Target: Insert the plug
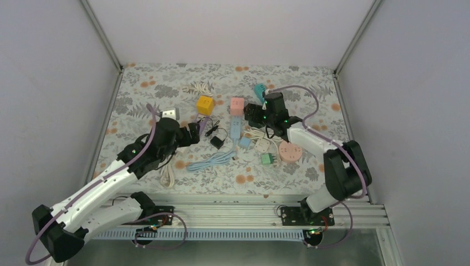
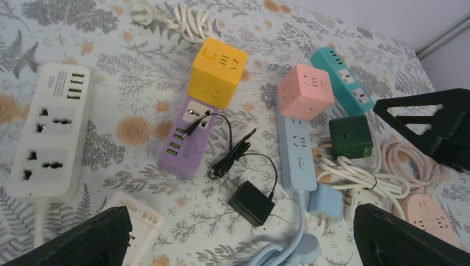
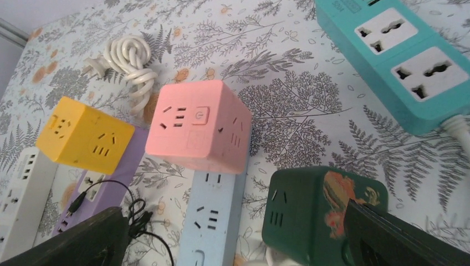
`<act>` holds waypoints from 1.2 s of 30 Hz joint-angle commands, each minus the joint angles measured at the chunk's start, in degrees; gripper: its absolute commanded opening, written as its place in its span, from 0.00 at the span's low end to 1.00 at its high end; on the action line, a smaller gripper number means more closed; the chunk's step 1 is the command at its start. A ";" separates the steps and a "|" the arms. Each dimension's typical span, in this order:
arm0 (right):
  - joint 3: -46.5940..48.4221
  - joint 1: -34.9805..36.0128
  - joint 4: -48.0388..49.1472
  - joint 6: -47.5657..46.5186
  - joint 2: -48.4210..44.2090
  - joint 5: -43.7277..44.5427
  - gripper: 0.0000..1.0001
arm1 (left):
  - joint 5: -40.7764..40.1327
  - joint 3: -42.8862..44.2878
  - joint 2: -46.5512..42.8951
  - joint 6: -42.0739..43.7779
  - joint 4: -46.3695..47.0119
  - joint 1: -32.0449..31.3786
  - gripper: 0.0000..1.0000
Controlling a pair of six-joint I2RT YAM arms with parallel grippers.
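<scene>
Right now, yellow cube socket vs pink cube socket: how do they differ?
The yellow cube sits at the purple strip's far end, the pink cube at the light blue strip's. The pink cube lies nearer the dark green cube than the yellow cube does. Colour aside, both are cubes with socket slots on several faces.

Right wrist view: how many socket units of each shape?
Cube sockets: 3 - yellow plastic cube, pink plastic cube, dark green plastic cube
Long strips: 4 - teal plastic strip, light blue plastic strip, purple plastic strip, white plastic strip
Total: 7
</scene>
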 commanded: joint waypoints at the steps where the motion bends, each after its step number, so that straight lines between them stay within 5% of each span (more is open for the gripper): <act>1: 3.02 -2.07 3.10 1.86 4.91 -3.12 1.00 | 0.76 -0.99 -2.98 -4.81 -0.39 0.08 1.00; 22: 11.82 -6.00 -1.34 3.11 18.08 -5.01 0.85 | 6.74 -7.78 -1.44 -2.10 6.56 0.08 1.00; 29: 8.27 -6.00 -3.78 4.51 16.21 0.74 0.90 | 10.20 -10.45 1.67 -3.44 10.41 0.08 1.00; 36: 2.03 -6.01 -0.58 5.22 12.78 -4.62 0.89 | 10.78 -10.21 2.37 -3.01 11.19 0.08 1.00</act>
